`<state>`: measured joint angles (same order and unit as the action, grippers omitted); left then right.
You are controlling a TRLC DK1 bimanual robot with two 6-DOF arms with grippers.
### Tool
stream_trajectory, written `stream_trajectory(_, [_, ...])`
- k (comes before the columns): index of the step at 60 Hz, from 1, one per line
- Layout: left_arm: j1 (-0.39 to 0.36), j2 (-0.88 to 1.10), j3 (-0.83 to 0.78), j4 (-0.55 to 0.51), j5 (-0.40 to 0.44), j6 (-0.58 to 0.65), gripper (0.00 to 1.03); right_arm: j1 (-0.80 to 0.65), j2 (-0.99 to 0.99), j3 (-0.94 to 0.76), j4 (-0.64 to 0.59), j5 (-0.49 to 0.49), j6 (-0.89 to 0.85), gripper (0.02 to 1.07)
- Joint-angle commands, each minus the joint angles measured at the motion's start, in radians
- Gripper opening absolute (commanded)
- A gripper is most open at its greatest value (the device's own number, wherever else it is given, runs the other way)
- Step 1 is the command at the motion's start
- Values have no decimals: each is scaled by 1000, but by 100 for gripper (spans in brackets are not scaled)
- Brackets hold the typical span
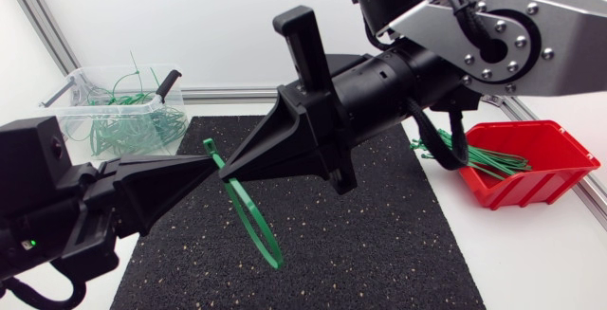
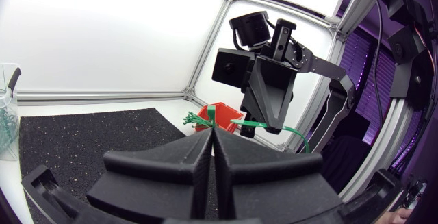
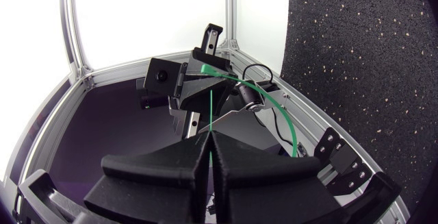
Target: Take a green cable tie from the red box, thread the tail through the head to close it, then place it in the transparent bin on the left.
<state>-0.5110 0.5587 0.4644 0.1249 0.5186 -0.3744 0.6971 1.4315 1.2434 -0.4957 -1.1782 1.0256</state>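
Left gripper (image 1: 202,164) and right gripper (image 1: 233,170), each clamped shut on the tie (image 1: 256,234), meet tip to tip above the mat (image 1: 379,234), its loop hanging beneath; the bin (image 1: 62,101) sits far left, nearer the left gripper.

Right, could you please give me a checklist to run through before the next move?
1. Left pincer shut on the green plastic cable tie: ok.
2. Right pincer shut on the tie's tail: ok.
3. Tie hangs as a loop above the black speckled mat, touching nothing else: ok.
4. Tail threaded through the head: cannot tell, the pincers hide the joint.
5. Transparent plastic bin open at the top, with nothing over it: ok.
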Motion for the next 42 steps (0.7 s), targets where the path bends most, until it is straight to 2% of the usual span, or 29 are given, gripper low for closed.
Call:
stream_trajectory(1, [-9, -8, -20, 10, 4, -20, 3, -7, 6, 11, 14, -3, 33, 7])
stream_trajectory(18, [-11, -8, -24, 19, -6, -12, 3, -2, 26, 24, 68, 23, 53, 7])
stream_trajectory(31, [14, -37, -35, 21, -20, -8, 3, -16, -9, -73, 289, 97, 96, 7])
stream_trajectory(42, [31, -43, -43, 18, -20, -3, 3, -19, -39, -122, 299, 94, 97, 7])
